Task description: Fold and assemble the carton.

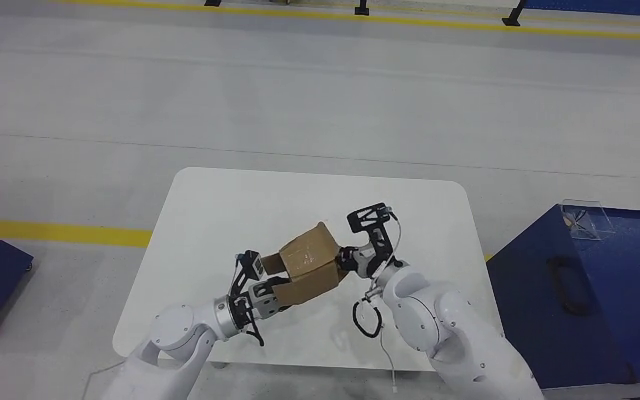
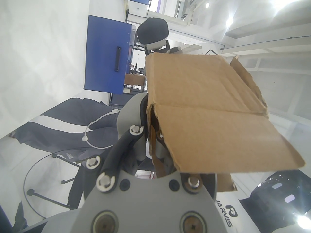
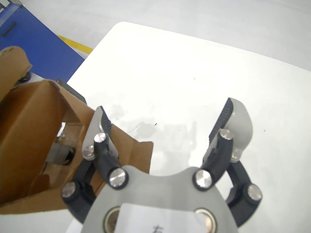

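- The right gripper (image 3: 165, 112) is spread wide and grips nothing; 1 finger (image 3: 103, 120) appears to touch a loose flap of the carton (image 1: 308, 262).
- The left gripper (image 1: 258, 283) sits at the carton's opposite end. It is shut on the cardboard and holds the carton.
- The carton is tilted between the 2 arms, over the near part of the table (image 1: 420, 210).
- Progress, as I judge it: the body is opened into a box shape, but the end flaps still hang loose and need closing.
- The carton is held up off the table.
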You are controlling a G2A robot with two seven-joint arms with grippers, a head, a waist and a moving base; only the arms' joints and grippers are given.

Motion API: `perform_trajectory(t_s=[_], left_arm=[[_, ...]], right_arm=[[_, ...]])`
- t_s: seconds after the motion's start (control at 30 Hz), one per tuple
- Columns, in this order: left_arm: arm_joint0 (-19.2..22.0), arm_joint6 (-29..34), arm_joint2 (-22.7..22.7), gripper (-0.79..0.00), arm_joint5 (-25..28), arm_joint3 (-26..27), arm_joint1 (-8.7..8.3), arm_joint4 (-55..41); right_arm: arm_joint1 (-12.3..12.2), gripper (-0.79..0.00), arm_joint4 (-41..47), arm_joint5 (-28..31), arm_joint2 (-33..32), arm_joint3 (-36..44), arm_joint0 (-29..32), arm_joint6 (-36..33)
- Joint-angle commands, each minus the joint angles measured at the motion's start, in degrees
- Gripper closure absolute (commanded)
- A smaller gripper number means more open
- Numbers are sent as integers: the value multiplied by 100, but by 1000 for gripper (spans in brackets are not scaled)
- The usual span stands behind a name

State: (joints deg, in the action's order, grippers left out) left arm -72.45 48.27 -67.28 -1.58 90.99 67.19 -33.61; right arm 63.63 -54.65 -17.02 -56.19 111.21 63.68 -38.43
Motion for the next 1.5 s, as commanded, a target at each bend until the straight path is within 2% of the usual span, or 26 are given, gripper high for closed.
perform_trajectory(t_s=[0.0,0.37,0.57,0.67,0.77,0.87,1.1,1.27,1.47], left_arm=[[7,-2,6,0,-11,-9,1,-6],[11,32,11,0,-82,-35,-3,-51],[29,238,-30,0,-219,-97,-3,-404],[54,363,-80,0,-269,-174,1,-688],[79,468,-132,0,-262,-246,2,-876],[90,490,-139,0,-254,-270,-1,-875],[122,459,-46,0,-290,-266,6,-767],[138,395,13,0,-272,-236,9,-639],[133,308,77,0,-248,-216,13,-508]], right_arm=[[24,-785,-49,-11,70,0,-6,13],[125,-785,-232,-127,100,23,14,67],[108,-785,170,-317,-545,44,179,99],[86,-785,787,-354,-1019,-61,303,-185],[62,-785,1554,-122,-1349,-354,338,-859],[52,-785,2074,299,-1379,-656,260,-1491],[77,-785,3747,1061,-1567,-935,107,-2044],[33,-785,3862,1122,-1804,-895,98,-2052],[11,-785,3907,1187,-1780,-773,149,-2055]])
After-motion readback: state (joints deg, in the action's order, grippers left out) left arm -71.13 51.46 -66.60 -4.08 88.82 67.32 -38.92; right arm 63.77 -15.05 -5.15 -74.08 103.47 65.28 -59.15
